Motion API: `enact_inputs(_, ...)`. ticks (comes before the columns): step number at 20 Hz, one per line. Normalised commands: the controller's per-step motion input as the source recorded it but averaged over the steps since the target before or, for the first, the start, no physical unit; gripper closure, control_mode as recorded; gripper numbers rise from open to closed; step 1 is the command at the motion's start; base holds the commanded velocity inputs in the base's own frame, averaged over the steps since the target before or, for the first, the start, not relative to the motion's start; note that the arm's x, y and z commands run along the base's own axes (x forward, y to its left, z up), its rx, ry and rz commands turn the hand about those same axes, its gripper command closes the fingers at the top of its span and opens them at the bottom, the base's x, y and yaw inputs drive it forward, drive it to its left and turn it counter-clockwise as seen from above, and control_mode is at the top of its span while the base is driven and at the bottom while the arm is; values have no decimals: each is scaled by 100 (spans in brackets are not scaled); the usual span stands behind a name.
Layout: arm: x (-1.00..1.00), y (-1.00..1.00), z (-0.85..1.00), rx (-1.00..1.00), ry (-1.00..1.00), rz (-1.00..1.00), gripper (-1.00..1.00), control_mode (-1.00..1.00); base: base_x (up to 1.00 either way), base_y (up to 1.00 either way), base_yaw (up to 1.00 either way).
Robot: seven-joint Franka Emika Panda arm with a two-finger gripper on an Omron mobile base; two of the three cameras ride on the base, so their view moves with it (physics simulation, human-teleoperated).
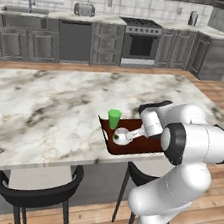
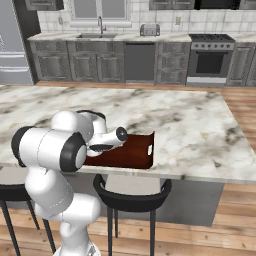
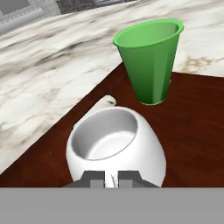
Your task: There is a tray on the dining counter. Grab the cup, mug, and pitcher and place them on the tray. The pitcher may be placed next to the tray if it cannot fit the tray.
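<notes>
My mug looks smooth glossy white; the cup matt green plastic; tray polished dark wood.

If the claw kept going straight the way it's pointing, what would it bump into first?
The claw is shut on the near rim of the mug, so the mug is already right in front of it. Pushed straight on, the mug would probably meet the tray next; depth is hard to judge.
</notes>
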Motion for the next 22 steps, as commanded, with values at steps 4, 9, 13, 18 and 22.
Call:
enact_inputs(4, 0, 0, 0, 0, 0, 0, 100, -100, 0, 0, 0)
enact_inputs(9, 0, 0, 0, 0, 0, 0, 100, -100, 0, 0, 0)
enact_inputs(13, 1, 0, 0, 0, 0, 0, -100, -100, 0, 0, 0)
enact_inputs(18, 0, 0, 0, 0, 0, 0, -100, -100, 0, 0, 0)
enact_inputs(22, 0, 0, 0, 0, 0, 0, -100, -100, 0, 0, 0)
